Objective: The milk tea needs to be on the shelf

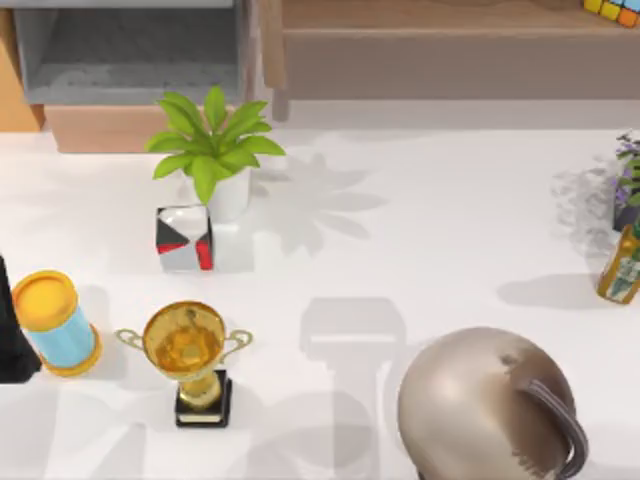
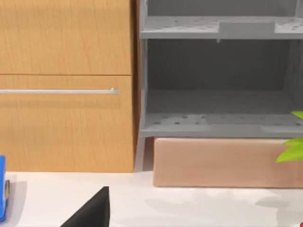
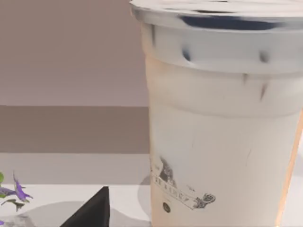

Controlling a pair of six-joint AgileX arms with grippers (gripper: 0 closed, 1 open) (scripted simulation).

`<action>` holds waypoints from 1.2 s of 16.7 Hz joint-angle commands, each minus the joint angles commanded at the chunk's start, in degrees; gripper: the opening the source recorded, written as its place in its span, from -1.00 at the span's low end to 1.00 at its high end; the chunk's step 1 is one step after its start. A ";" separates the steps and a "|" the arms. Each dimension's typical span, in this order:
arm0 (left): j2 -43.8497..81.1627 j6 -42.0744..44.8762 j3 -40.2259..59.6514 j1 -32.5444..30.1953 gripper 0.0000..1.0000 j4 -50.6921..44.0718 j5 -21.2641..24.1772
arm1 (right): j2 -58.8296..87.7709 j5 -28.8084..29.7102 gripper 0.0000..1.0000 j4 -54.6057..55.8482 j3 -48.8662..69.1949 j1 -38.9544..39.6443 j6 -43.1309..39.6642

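Note:
The milk tea (image 3: 218, 127) is a tall pale cup with a clear lid and a small printed logo, and it looms very close in the right wrist view. From above, its rounded top (image 1: 490, 405) appears large at the front right, raised off the table. My right gripper holds it, and one dark finger (image 3: 92, 210) shows beside the cup. The grey shelf (image 1: 130, 60) stands at the back left, and its open compartments (image 2: 218, 106) face the left wrist camera. My left arm (image 1: 10, 335) is parked at the table's left edge, with one dark finger (image 2: 92, 210) in its wrist view.
A potted plant (image 1: 215, 150), a red, white and black cube (image 1: 184, 238), a blue can with a yellow lid (image 1: 55, 322) and a gold trophy (image 1: 190, 355) stand on the left half. A bottle (image 1: 622, 265) and purple flowers (image 1: 628, 185) sit at the right edge. A wooden cabinet (image 2: 66, 85) adjoins the shelf.

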 joint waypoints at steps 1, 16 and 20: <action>0.00 0.00 0.00 0.00 1.00 0.00 0.00 | 0.00 0.00 1.00 0.00 0.00 0.00 0.00; 0.00 0.00 0.00 0.00 1.00 0.00 0.00 | 5.00 6.28 1.00 -12.77 17.64 6.22 -0.12; 0.00 0.00 0.00 0.00 1.00 0.00 0.00 | 5.00 6.28 0.70 -12.77 17.64 6.22 -0.12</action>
